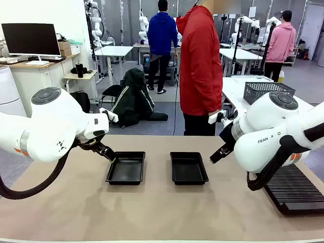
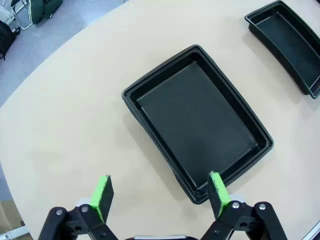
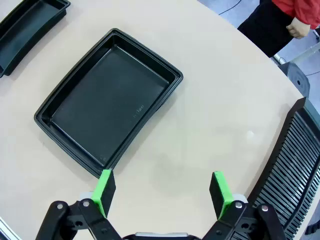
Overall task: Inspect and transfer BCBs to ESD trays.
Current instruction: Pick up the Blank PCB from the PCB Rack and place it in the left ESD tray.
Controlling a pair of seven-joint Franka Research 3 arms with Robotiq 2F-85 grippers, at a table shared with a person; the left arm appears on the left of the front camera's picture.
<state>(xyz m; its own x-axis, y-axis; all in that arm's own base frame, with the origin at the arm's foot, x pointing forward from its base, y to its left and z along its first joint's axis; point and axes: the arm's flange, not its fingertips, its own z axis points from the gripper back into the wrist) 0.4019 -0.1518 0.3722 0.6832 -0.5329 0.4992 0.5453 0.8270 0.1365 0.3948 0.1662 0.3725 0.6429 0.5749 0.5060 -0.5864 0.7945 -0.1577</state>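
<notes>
Two black ESD trays lie side by side on the tan table, the left tray (image 1: 125,168) and the right tray (image 1: 188,168), both with bare floors. My left gripper (image 1: 108,154) hovers at the left tray's far-left corner. In the left wrist view the gripper (image 2: 162,197) is open over that tray's (image 2: 197,120) near rim, with nothing between its green pads (image 2: 102,197). My right gripper (image 1: 217,154) hangs just right of the right tray. It (image 3: 162,192) is open above bare table beside that tray (image 3: 107,100). The BCBs are out of view.
A long black ribbed rack (image 1: 296,187) lies at the table's right edge, close to my right gripper's side (image 3: 295,170). A person in a red top (image 1: 201,66) stands at the far side. A dark wire basket (image 1: 267,90) sits on a table behind.
</notes>
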